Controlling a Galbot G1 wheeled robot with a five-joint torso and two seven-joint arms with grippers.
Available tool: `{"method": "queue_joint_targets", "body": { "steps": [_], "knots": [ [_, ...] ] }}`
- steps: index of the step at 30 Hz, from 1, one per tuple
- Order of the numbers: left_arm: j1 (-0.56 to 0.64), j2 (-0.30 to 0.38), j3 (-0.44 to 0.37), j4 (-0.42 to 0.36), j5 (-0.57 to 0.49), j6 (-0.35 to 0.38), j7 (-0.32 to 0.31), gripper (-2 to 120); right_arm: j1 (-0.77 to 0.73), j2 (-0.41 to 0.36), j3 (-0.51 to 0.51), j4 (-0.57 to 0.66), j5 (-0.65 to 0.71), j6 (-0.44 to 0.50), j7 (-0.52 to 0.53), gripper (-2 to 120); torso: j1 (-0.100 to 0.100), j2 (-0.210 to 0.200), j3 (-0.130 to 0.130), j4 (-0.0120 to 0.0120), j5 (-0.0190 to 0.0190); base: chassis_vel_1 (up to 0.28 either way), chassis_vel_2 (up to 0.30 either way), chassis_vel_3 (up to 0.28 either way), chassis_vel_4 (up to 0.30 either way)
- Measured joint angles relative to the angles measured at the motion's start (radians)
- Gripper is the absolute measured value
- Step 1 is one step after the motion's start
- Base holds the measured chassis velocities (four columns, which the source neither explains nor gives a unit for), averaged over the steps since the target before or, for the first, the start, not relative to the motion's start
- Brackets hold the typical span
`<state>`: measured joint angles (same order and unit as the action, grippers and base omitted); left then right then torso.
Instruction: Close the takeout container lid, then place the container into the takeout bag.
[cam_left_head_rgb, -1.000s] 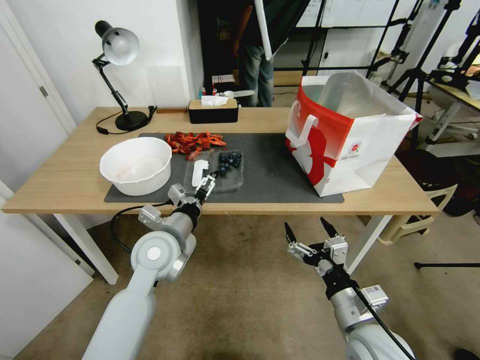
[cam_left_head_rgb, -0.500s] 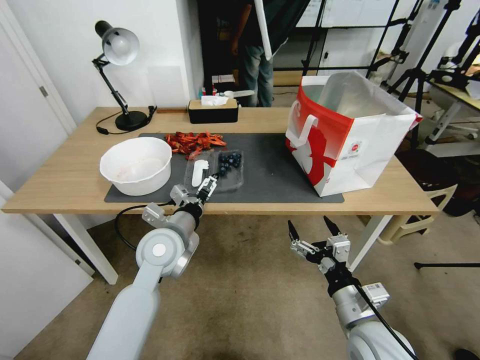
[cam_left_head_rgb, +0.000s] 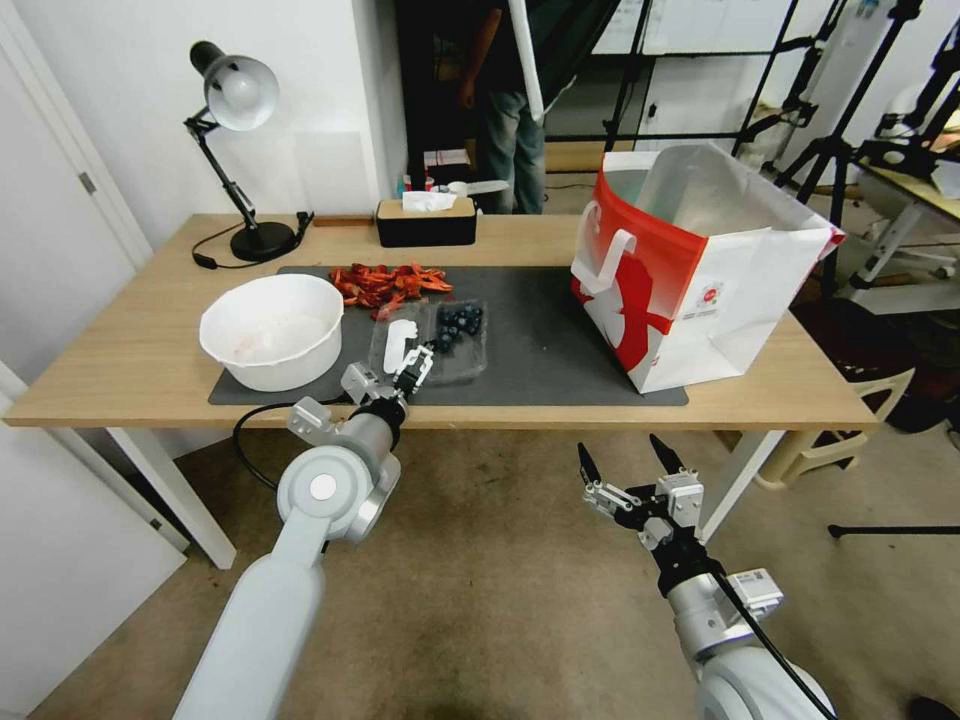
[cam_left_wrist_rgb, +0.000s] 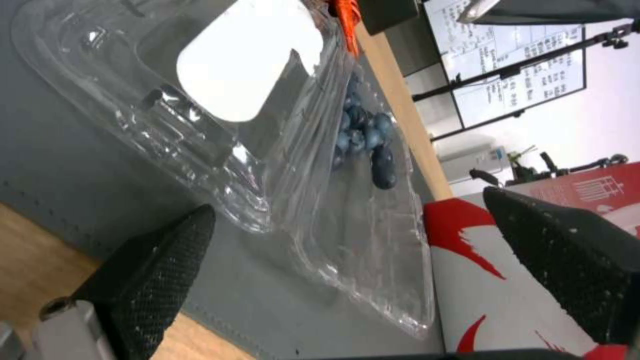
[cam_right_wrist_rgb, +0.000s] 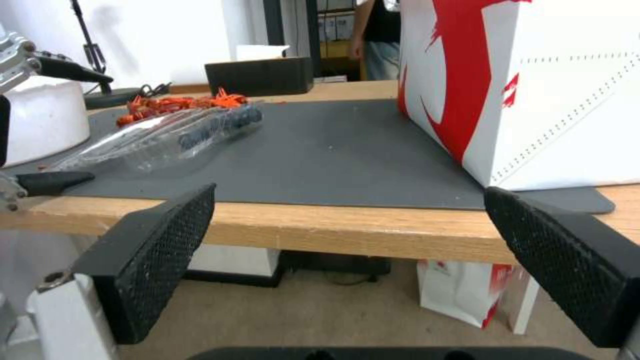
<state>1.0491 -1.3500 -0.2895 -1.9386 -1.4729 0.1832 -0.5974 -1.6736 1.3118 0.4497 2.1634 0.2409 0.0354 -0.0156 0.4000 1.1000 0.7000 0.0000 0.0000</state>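
The takeout container (cam_left_head_rgb: 432, 341) lies opened flat on the dark mat, with blueberries (cam_left_head_rgb: 459, 322) in its right half. Its lid (cam_left_head_rgb: 398, 342), clear plastic with a white oblong sticker, lies to the left of the berries. My left gripper (cam_left_head_rgb: 408, 368) is open at the container's near edge, roughly where lid and tray join. In the left wrist view the gripper (cam_left_wrist_rgb: 347, 202) has its fingers either side of the container (cam_left_wrist_rgb: 373, 250), not touching the lid (cam_left_wrist_rgb: 200, 100). My right gripper (cam_left_head_rgb: 627, 468) hangs open in front of the table's front edge. The takeout bag (cam_left_head_rgb: 690, 270) stands open at the right.
A white bowl (cam_left_head_rgb: 272, 330) sits left of the container. Red dried pieces (cam_left_head_rgb: 388, 282) lie behind it. A desk lamp (cam_left_head_rgb: 240, 150) and a black tissue box (cam_left_head_rgb: 426, 222) stand at the back. The mat (cam_left_head_rgb: 560, 340) is bare between container and bag.
My left gripper has edged slightly right and forward along the container's near edge, its elbow swinging right. The right gripper has drifted a little right, still open.
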Motion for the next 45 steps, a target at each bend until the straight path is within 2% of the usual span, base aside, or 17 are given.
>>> {"method": "queue_joint_targets", "body": {
  "steps": [9,11,17,21,22,24,27,29,34,38,39,42,43,45],
  "knots": [
    [-0.011,0.0,0.0,0.013,0.018,-0.024,0.021,100,-0.002,0.003,-0.002,-0.003,-0.002,0.0,-0.001,100,0.0,0.0,0.0,0.0,0.0,0.0,0.0,0.0,0.0],
    [-0.011,0.002,0.007,0.018,0.054,-0.049,0.043,100,-0.002,0.006,-0.005,-0.005,-0.004,0.0,-0.002,100,0.0,0.0,0.0,0.0,0.0,0.0,0.0,0.0,0.0],
    [-0.003,0.011,0.023,0.014,0.125,-0.063,0.097,100,-0.007,0.012,-0.008,-0.005,-0.009,0.001,-0.004,100,0.0,0.0,0.0,0.0,0.0,0.0,0.0,0.0,0.0],
    [0.013,0.039,0.075,0.019,0.374,-0.085,0.192,100,-0.019,0.016,-0.01,-0.004,-0.016,0.004,-0.006,100,0.0,0.0,0.0,0.0,0.0002,0.0,0.0,0.0,0.0],
    [0.013,0.039,0.075,0.019,0.374,-0.085,0.192,100,-0.019,0.016,-0.01,-0.004,-0.016,0.004,-0.006,100,0.0,0.0,0.0,0.0,0.0002,0.0,0.0,0.0,0.0],
    [0.013,0.06,0.111,0.044,0.534,-0.123,0.241,100,-0.025,0.019,-0.012,-0.001,-0.021,0.005,-0.007,100,0.0,0.0,0.0,0.0,-0.0001,0.0,0.0,0.0,0.0],
    [0.01,0.07,0.129,0.066,0.614,-0.15,0.269,100,-0.028,0.021,-0.014,0.001,-0.024,0.005,-0.008,100,0.0,0.0,0.0,0.0,0.0,0.0,0.0,0.0,0.0],
    [0.004,0.086,0.15,0.097,0.706,-0.187,0.306,100,-0.032,0.026,-0.017,0.002,-0.032,0.007,-0.008,100,0.0,0.0,0.0,0.0,0.0001,0.0,0.0,0.0,0.0],
    [-0.009,0.095,0.162,0.118,0.726,-0.224,0.349,100,-0.035,0.029,-0.018,0.002,-0.037,0.01,-0.008,100,0.0,0.0,0.0,0.0,0.0,0.0,0.0,0.0,0.0],
    [-0.028,0.099,0.165,0.143,0.725,-0.281,0.428,100,-0.034,0.031,-0.02,-0.001,-0.039,0.012,-0.008,100,0.0,0.0,0.0,0.0,0.0,0.0,0.0,0.0,0.0],
    [-0.028,0.099,0.165,0.143,0.725,-0.281,0.428,100,-0.034,0.031,-0.02,-0.001,-0.039,0.012,-0.008,100,0.0,0.0,0.0,0.0,0.0,0.0,0.0,0.0,0.0],
    [-0.039,0.101,0.169,0.146,0.688,-0.304,0.498,100,-0.032,0.031,-0.02,-0.001,-0.039,0.012,-0.008,100,0.0,0.0,0.0,0.0,0.0,0.0,0.0,0.0,0.0],
    [-0.039,0.101,0.169,0.146,0.688,-0.304,0.498,100,-0.032,0.031,-0.02,-0.001,-0.039,0.012,-0.008,100,0.0,0.0,0.0,0.0,0.0,0.0,0.0,0.0,0.0],
    [-0.046,0.108,0.177,0.144,0.657,-0.305,0.538,100,-0.033,0.029,-0.02,0.0,-0.039,0.013,-0.007,100,0.0,0.0,0.0,0.0001,0.0001,0.0,0.0,0.0,0.0]
  ]
}}
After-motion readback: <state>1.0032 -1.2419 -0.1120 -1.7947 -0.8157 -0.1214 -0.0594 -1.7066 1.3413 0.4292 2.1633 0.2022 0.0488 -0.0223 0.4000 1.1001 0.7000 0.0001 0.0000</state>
